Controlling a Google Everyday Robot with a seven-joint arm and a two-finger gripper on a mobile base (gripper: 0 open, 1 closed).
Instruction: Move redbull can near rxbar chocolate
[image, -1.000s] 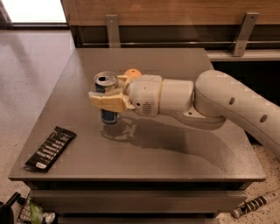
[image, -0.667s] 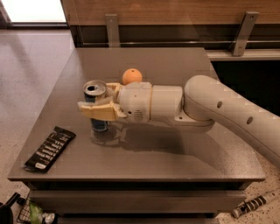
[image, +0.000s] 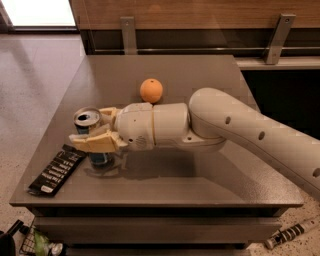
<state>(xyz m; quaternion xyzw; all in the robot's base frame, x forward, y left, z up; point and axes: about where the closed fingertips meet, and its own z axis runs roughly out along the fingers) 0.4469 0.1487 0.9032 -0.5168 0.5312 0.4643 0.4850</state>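
Observation:
The redbull can stands upright at the left of the grey table, its silver top and pull tab showing, blue side below. My gripper is shut on the redbull can, with tan fingers on both sides of it. The rxbar chocolate, a flat black wrapper with white lettering, lies just left and in front of the can, near the table's front left corner. The can's base is close to the bar's far end.
An orange sits on the table behind my wrist. My white arm reaches in from the right. A wooden wall with metal brackets runs behind the table. Clutter lies on the floor below the front edge.
My gripper has carried the redbull can left and toward the front of the table, closer to the rxbar chocolate. The orange is now uncovered behind my wrist.

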